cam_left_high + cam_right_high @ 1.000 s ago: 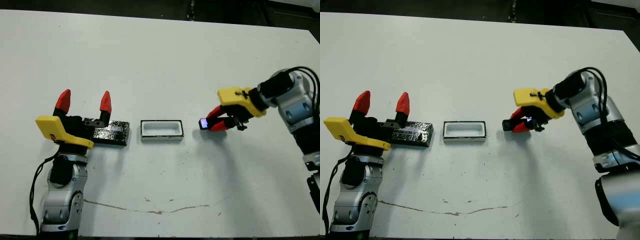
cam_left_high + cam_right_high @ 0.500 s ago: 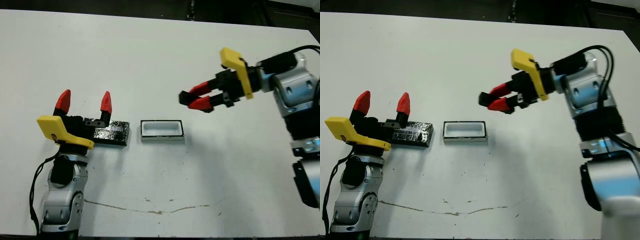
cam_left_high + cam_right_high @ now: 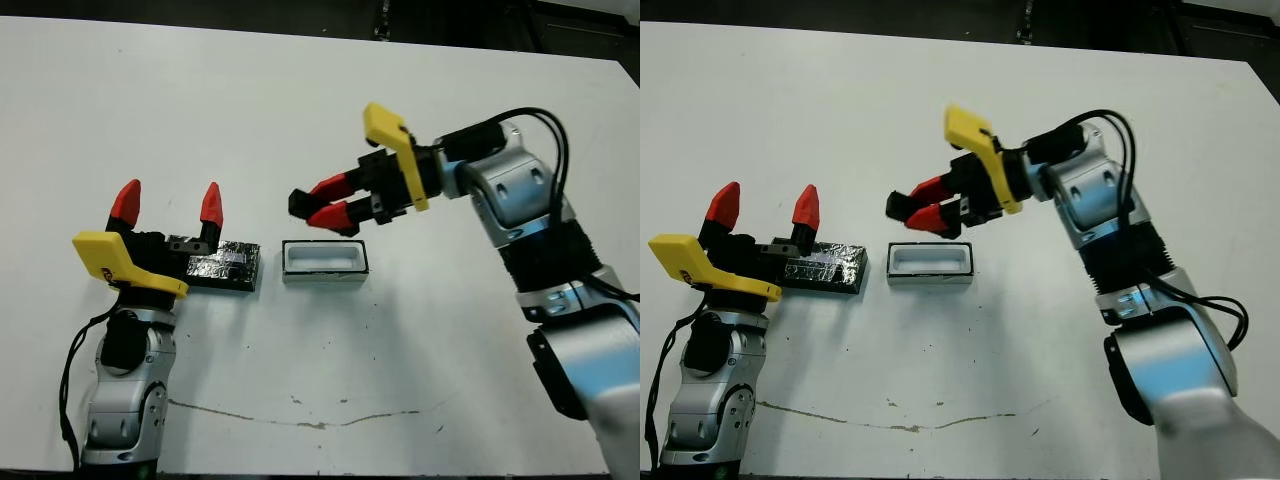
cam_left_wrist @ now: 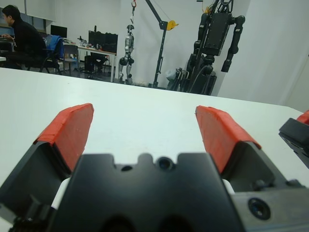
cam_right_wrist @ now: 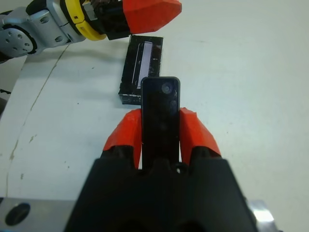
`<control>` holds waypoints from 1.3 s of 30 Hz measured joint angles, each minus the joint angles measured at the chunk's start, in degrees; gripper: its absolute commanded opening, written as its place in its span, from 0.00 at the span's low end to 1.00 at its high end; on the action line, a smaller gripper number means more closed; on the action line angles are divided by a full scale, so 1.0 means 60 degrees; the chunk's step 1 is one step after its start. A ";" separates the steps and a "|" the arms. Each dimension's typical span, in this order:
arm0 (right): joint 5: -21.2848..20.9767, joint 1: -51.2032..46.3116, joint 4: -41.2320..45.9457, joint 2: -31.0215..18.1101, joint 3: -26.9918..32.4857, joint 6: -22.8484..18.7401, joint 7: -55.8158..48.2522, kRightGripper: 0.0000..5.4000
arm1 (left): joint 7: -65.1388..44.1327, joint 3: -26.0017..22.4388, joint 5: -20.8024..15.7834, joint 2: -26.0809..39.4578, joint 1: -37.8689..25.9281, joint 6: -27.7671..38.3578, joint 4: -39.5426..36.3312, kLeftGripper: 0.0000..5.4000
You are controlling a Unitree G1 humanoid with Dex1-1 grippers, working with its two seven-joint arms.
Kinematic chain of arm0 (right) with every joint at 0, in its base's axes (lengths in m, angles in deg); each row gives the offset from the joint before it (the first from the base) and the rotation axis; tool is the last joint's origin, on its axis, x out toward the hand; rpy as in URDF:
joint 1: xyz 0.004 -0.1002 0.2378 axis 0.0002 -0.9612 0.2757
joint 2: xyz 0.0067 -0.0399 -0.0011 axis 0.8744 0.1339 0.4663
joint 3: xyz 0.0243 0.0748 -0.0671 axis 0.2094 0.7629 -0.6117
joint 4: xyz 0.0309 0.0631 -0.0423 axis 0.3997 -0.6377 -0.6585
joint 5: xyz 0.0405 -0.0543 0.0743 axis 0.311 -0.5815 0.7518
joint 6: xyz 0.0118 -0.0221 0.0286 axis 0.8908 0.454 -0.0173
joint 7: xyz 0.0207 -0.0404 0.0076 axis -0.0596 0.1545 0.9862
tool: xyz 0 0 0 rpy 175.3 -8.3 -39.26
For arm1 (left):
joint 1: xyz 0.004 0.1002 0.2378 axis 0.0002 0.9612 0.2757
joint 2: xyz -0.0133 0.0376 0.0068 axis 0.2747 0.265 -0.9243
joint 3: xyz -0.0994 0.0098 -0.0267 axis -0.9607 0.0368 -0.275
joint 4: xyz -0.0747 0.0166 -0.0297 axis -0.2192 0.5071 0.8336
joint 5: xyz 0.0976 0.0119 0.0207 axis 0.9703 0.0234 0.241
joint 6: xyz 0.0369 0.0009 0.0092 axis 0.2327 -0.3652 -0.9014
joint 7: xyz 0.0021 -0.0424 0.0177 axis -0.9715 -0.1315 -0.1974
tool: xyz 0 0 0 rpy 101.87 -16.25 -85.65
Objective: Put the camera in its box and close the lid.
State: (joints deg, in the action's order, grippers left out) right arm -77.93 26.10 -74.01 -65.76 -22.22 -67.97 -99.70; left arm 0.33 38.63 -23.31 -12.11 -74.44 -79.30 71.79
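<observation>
Camera (image 5: 161, 116) pinched in right gripper (image 3: 318, 205) fingers, held above box (image 3: 323, 259); not yet inside. Lid (image 3: 224, 266) on surface beside box. Left gripper (image 3: 168, 204) fingers spread.

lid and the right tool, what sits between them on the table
The open box, standing just right of the lid; the right tool holds the camera above it, in the left eye view.

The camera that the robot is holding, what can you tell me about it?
The camera is a slim black bar with a glossy face and one small round lens near its free end. The right gripper clamps it between its red fingers, sticking out lengthwise past the fingertips. It hangs in the air, just above and behind the open white-walled box, touching only the fingers.
</observation>
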 measured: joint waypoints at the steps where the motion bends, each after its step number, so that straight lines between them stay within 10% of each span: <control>1: 0.0004 -0.0022 0.0038 0.0023 -0.0023 -0.0013 0.0060 0.31 | 0.0013 0.0000 -0.0001 -0.0009 0.0000 -0.0002 0.0000 1.00; 39: -0.0172 -0.1214 -0.0614 -0.0085 -0.0676 0.1373 0.0430 0.31 | 0.0027 0.0018 0.0001 -0.0021 -0.0001 -0.0008 -0.0008 1.00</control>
State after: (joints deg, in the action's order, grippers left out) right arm -78.96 18.82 -77.69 -66.28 -26.27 -59.73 -97.12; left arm 0.49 38.74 -23.30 -12.23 -74.45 -79.35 71.74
